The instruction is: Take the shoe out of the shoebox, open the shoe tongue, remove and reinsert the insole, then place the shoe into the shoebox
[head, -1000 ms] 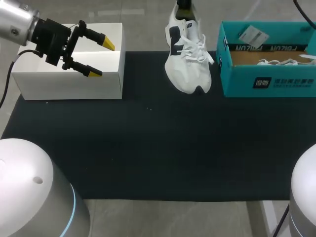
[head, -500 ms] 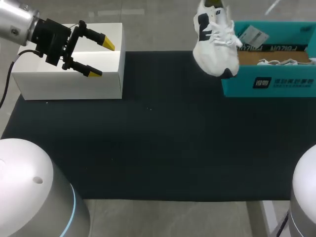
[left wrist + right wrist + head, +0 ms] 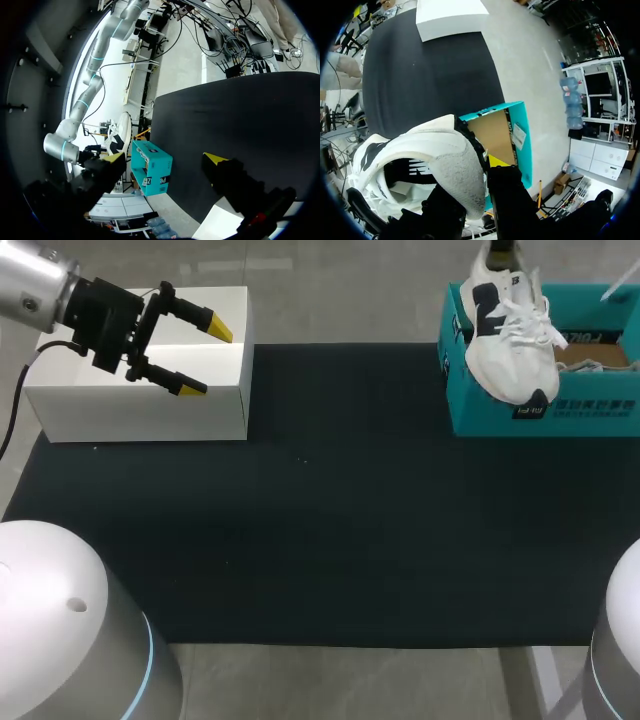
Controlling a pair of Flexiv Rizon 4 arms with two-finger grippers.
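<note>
Right gripper [image 3: 470, 186] pinched the white, navy-panelled sneaker [image 3: 510, 345] by its heel, toe hanging down over the open teal cardboard shoebox [image 3: 478, 418], probably for toe-first lowering. Left gripper [image 3: 205, 358] sat spread above the white rectangular box [image 3: 130, 412], out of the way.

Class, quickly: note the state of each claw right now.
Left claw: open, holding nothing.
Right claw: closed on the shoe at its heel, over the shoebox.

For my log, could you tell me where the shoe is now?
In the head view, the shoe hangs far right, held at its heel by the right gripper, toe down over the left end of the shoebox.
</note>
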